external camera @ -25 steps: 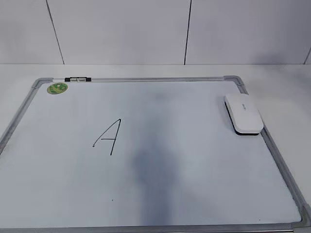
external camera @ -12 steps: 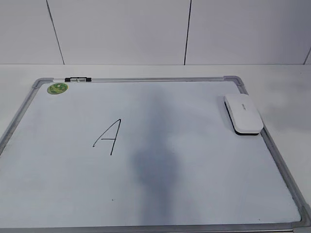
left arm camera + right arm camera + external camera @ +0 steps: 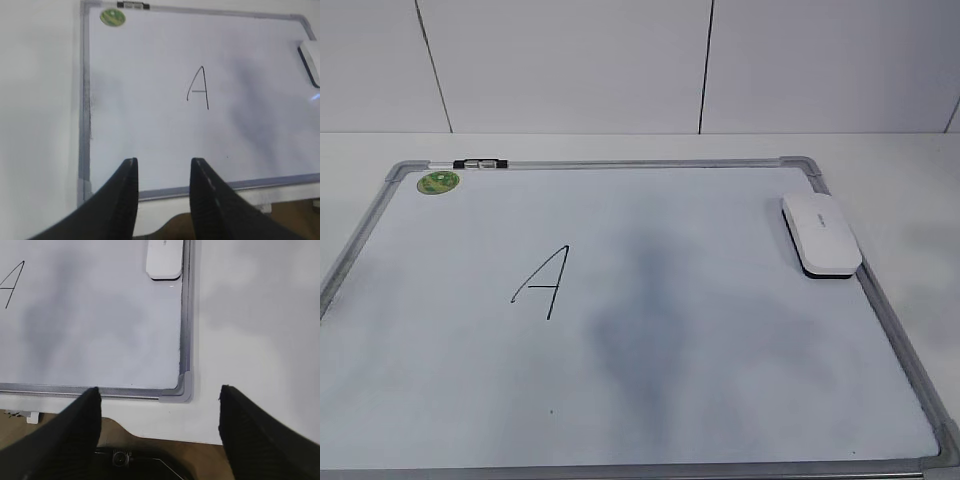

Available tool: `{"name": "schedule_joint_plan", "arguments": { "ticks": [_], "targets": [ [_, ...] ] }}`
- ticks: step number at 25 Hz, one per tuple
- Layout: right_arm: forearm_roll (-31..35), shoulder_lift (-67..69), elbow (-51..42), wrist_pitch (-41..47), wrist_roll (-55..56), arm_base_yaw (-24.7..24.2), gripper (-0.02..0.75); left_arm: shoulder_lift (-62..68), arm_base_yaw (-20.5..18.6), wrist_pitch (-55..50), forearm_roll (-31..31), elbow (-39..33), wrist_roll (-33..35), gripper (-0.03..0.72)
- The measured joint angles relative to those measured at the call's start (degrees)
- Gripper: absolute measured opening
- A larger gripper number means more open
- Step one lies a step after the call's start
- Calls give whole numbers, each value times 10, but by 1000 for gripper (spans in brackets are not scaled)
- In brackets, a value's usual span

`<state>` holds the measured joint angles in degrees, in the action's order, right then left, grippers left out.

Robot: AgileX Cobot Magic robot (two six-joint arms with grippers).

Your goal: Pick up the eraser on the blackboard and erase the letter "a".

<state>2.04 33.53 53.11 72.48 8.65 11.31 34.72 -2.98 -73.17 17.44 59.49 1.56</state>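
The blackboard [image 3: 640,163] is a white board in a grey frame, lying flat on the white table. The eraser [image 3: 822,235], a white oblong block with a black underside, lies on the board's right edge; it also shows in the left wrist view [image 3: 311,62] and the right wrist view [image 3: 164,259]. Only a tall capital "A" [image 3: 545,282] is written on the board; no small letter "a" shows. My left gripper [image 3: 164,161] is open and empty over the board's near left edge. My right gripper [image 3: 159,390] is wide open and empty above the near right corner. Neither gripper shows in the exterior view.
A round green sticker [image 3: 438,182] and a small black-and-white clip [image 3: 480,161] sit at the board's far left corner. White table surface surrounds the board, with a white panelled wall behind. The table's front edge [image 3: 150,440] lies just under my grippers.
The dark shadow in the middle of the board has faded at its far end and spread wider near the front. The eraser and board have not moved.
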Motion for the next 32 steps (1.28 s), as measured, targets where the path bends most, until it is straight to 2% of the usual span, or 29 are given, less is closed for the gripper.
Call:
{"name": "schedule_joint_plan", "arguments": {
  "ticks": [8, 15, 24, 32],
  "targets": [
    [-3, -151, -89, 0, 0, 0, 569, -35, 27, 10, 2, -79, 19, 244],
    [-36, -273, -167, 3, -1, 0, 569, -111, 30, 70, -12, -141, 39, 244],
    [-88, -296, -225, -5, -2, 0, 569, -152, 31, 106, -72, -246, 47, 244],
    [-113, -296, -245, -58, -2, 0, 569, -153, 44, 102, -125, -263, 48, 244]
  ]
}}
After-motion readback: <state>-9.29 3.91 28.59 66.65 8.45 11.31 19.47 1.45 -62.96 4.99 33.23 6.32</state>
